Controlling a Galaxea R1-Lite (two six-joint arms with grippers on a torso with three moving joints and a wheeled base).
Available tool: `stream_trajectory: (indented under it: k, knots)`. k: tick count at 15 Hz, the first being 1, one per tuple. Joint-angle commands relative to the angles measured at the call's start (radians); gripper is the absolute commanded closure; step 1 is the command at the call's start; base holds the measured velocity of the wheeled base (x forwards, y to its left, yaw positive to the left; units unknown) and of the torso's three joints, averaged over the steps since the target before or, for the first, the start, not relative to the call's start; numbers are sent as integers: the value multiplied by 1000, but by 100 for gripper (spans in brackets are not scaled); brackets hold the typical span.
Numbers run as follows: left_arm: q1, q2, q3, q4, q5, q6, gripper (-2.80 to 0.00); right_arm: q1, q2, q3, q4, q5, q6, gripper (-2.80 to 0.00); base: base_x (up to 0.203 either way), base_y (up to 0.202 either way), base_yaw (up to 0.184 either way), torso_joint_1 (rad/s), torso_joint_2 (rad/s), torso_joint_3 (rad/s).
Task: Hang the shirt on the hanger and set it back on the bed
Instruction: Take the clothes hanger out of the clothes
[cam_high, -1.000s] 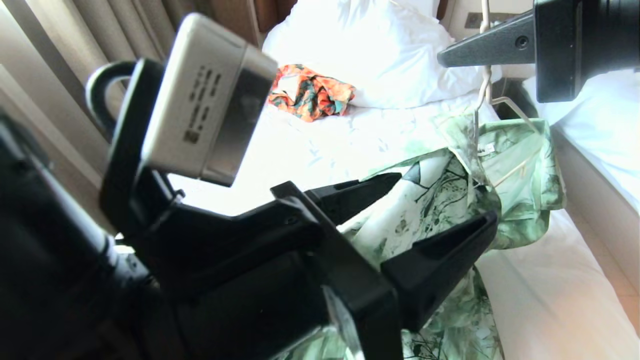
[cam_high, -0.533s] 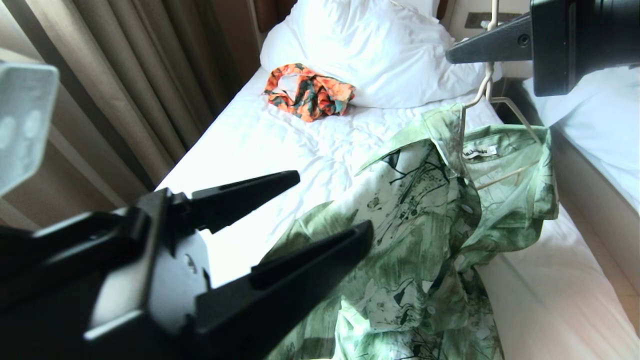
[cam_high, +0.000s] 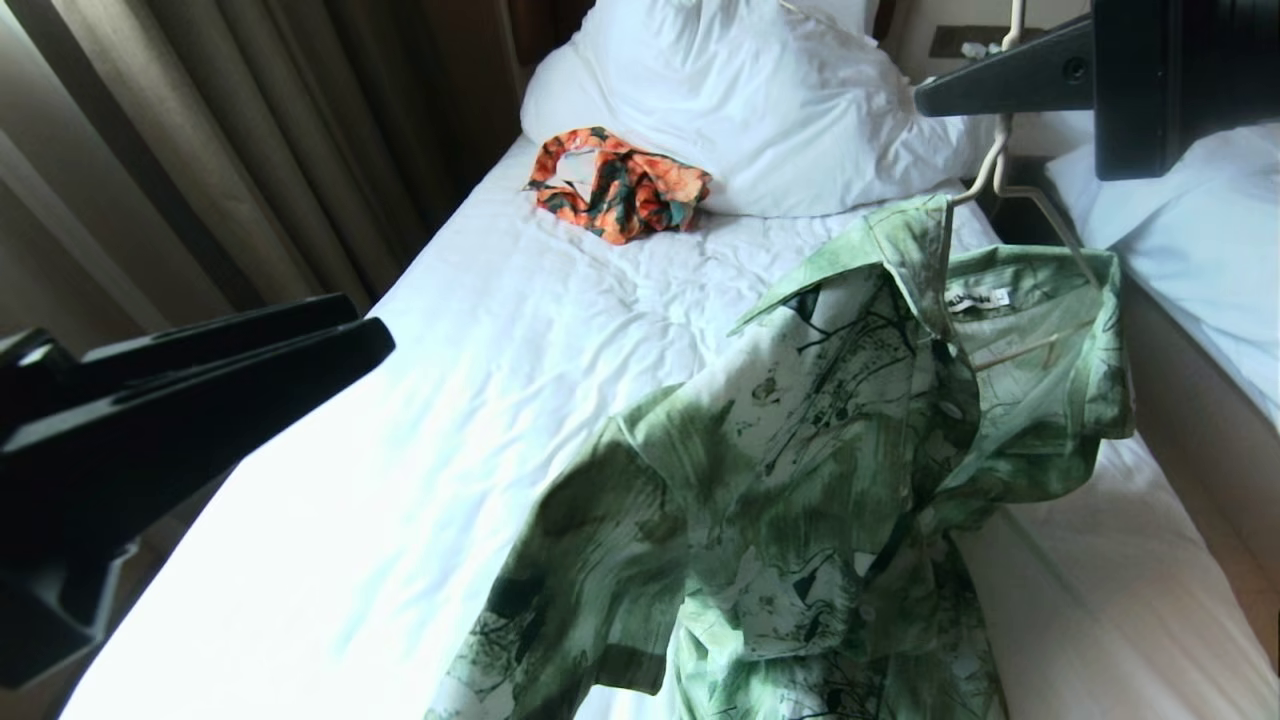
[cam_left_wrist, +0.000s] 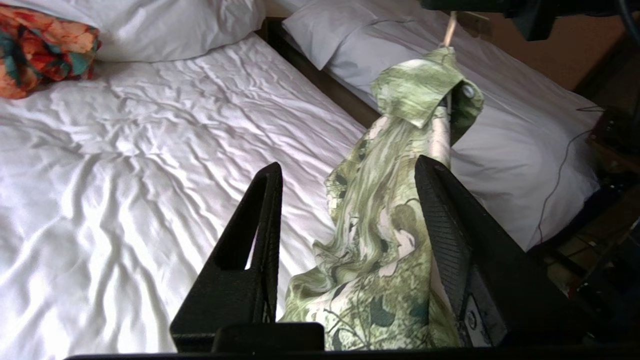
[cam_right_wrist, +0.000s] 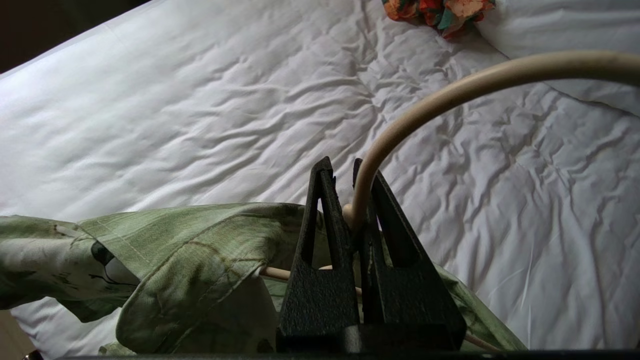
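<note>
Right end effector (cam_right_wrist: 350, 200) is pinching its fingers tight on the neck of the hanger (cam_right_wrist: 450, 95), just below the hook, and is holding it up over the right side of the bed (cam_high: 480, 420). The shirt (cam_high: 800, 480) is hanging on the hanger, collar uppermost, front open at the collar and chest, its lower part draping down toward the sheet. Left end effector (cam_left_wrist: 345, 200) is hovering at the left edge of the bed, fingers parted about halfway and gripping nothing; the shirt is sitting well beyond them. An orange patterned garment (cam_high: 620, 185) is lying crumpled against the white pillow (cam_high: 760, 90).
</note>
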Motion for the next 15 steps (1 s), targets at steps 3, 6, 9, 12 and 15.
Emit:
stream_trajectory:
  k: [3, 6, 9, 12, 15]
  knots:
    - [127, -38, 2, 60, 6, -21, 0, -28, -8, 0, -21, -2, -6, 0, 0, 0, 0, 32, -140, -110]
    - [257, -67, 3, 136, 9, -44, 0, -36, -8, -5, -102, -8, -33, 0, 0, 0, 0, 91, -418, -317]
    - [328, -108, 5, 218, 10, -61, 0, -47, -4, -4, -120, -10, -79, 0, 0, 0, 0, 124, -487, -356]
    - [333, -129, 15, 247, 24, -61, 0, -49, 0, -2, -189, -10, -83, 0, 0, 0, 0, 146, -506, -364]
    - [333, -141, 42, 245, 35, -60, 0, -57, -2, -3, -213, -11, -100, 0, 0, 0, 0, 184, -548, -365]
